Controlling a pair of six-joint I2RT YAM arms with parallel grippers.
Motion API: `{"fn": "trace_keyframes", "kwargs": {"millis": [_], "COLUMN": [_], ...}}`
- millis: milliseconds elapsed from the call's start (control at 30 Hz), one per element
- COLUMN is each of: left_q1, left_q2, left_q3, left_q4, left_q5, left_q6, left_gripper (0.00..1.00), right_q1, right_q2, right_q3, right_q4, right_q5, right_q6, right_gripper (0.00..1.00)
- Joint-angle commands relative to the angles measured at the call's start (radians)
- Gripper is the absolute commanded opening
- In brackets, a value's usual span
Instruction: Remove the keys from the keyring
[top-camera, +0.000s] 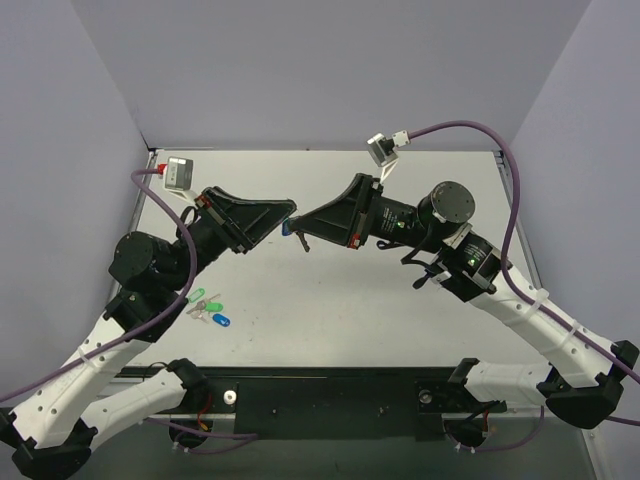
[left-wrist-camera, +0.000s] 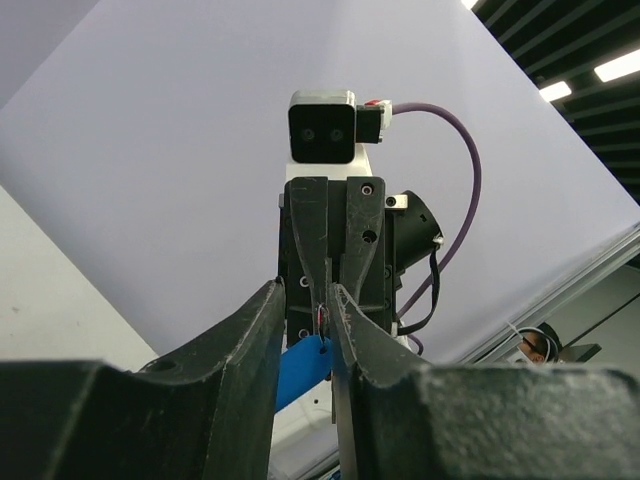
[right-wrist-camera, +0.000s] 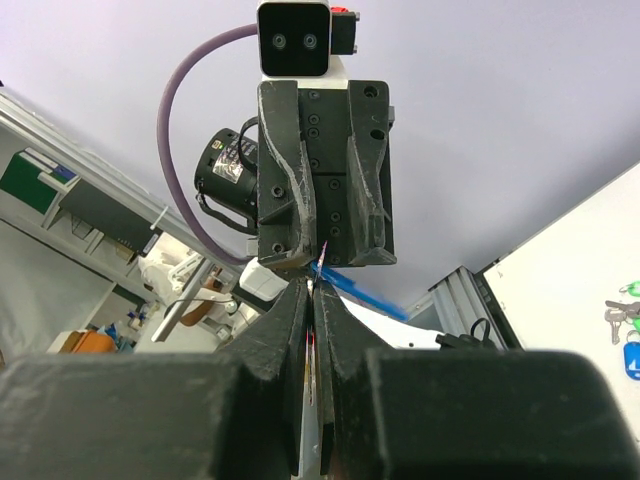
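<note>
Keyring (left-wrist-camera: 303, 368) aloft above tabletop centre, pinched by right gripper (right-wrist-camera: 311, 288); left gripper (left-wrist-camera: 306, 292) astride its blue tag, grasping or not, cannot tell.

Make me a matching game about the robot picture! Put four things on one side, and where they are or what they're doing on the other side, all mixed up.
Things:
1. right gripper
2. left gripper
3. blue keyring
4. green tags

Places or states:
A. lying on the table
B. jaws apart
C. jaws shut
D. up in the air between the two grippers

Pairs: 1-C, 2-B, 3-D, 4-A
</note>
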Motion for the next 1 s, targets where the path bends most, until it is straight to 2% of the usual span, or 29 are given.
{"fn": "trace_keyframes", "kwargs": {"millis": [0, 167, 267, 367, 467, 500, 600, 967], "left_q1": [-0.004, -0.004, -0.003, -0.001, -0.001, -0.003, -0.003, -0.001], "left_q2": [-0.009, -0.006, -0.006, 0.023, 0.078, 0.106, 0.136, 0.219], "left_q3": [0.020, 0.029, 0.045, 0.112, 0.219, 0.274, 0.369, 0.525], "left_q4": [0.040, 0.025, -0.004, -0.082, -0.188, -0.289, -0.427, -0.647], "left_q5": [0.029, 0.036, 0.041, 0.105, 0.228, 0.253, 0.319, 0.509], "left_q6": [-0.005, -0.003, 0.012, 0.055, 0.150, 0.185, 0.247, 0.403], "left_gripper": [0.33, 0.20, 0.00, 0.00, 0.00, 0.00, 0.00, 0.00], "right_q1": [0.002, 0.004, 0.004, 0.004, 0.002, 0.002, 0.004, 0.004], "right_q2": [-0.003, -0.003, -0.003, -0.003, -0.006, -0.009, -0.005, 0.023], "right_q3": [0.038, 0.038, 0.038, 0.037, 0.037, 0.035, 0.046, 0.092], "right_q4": [0.078, 0.076, 0.076, 0.073, 0.061, 0.058, 0.043, 0.009], "right_q5": [-0.006, -0.008, -0.006, -0.008, -0.015, -0.017, -0.035, -0.147], "right_q6": [-0.002, -0.004, -0.004, -0.004, -0.004, -0.004, -0.005, 0.018], "right_gripper": [0.00, 0.00, 0.00, 0.00, 0.00, 0.00, 0.00, 0.00]}}
